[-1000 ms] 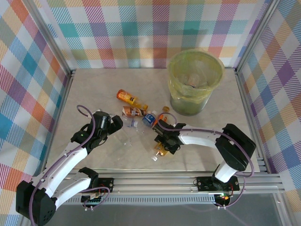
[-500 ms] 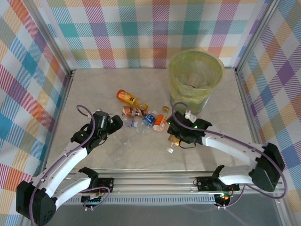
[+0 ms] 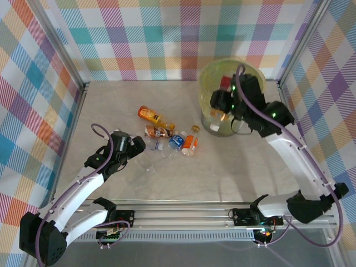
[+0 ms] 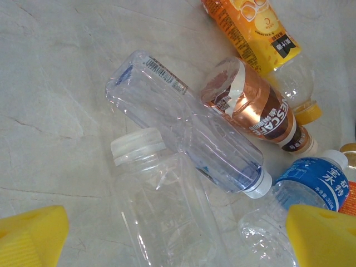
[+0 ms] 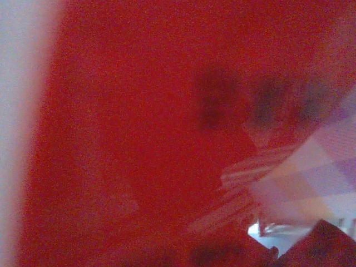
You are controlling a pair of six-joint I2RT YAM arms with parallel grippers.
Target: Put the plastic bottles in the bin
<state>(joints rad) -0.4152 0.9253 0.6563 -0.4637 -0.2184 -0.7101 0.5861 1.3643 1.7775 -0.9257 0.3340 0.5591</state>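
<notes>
The orange-labelled bottle (image 3: 216, 115) hangs white cap down from the right gripper (image 3: 221, 104), raised at the near-left part of the bin (image 3: 203, 86) and apparently not over the middle of its mouth. The fingers look clamped on it, though the jaws themselves are hard to make out from above and the right wrist view is a red blur too close to read. The main risk is the drop point. Let go here, the bottle could strike the yellow-green bag's rim and tip outward, sliding down the outside wall to the table. The thin plastic may also buckle under the squeeze and slip free early. The right arm reaches across the bin's mouth, so a careless lowering could catch the loose bag or shove the wastebasket. On the table the remaining bottles lie in a cluster left of the bin: an orange juice bottle (image 3: 150, 115), a copper-brown Nescafé bottle (image 4: 256, 111), a blue-labelled water bottle (image 4: 317, 181), an orange-labelled bottle with an orange cap and two clear bottles (image 4: 183, 144) touching one another. The left gripper (image 4: 178, 245) hovers over the clear pair with its yellow fingers spread wide and empty. Closing there could pinch both or send one rolling.
</notes>
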